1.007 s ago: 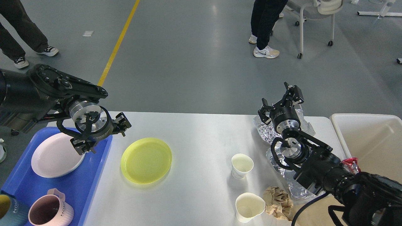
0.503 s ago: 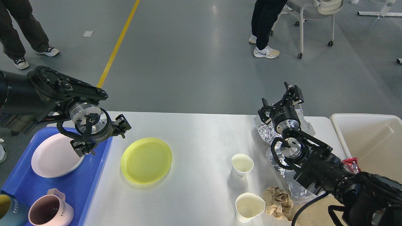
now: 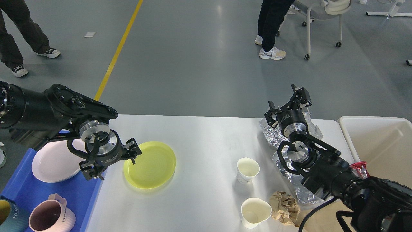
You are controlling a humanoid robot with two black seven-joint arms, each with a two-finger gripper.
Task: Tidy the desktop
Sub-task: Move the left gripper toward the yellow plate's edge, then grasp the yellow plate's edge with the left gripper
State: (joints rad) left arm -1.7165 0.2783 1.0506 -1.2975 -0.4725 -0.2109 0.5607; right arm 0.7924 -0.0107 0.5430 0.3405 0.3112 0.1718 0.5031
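We note the white worktop (image 3: 206, 141) spanning the view's centre, between a blue tray (image 3: 22, 190) on our left and an off-white bin (image 3: 379, 145) on our right. Our left claw (image 3: 111, 161) hangs at the yellow plate's (image 3: 154, 166) left rim, fingers spread and empty; whether it touches the plate we cannot tell. Our right claw (image 3: 288, 103) stands raised over crumpled foil (image 3: 273, 132), fingers apart, holding nothing. Two paper cups (image 3: 248, 170) and a brown paper wad (image 3: 285, 207) lie near the foil. The tray carries a white plate (image 3: 53, 166) and a pink mug (image 3: 51, 217).
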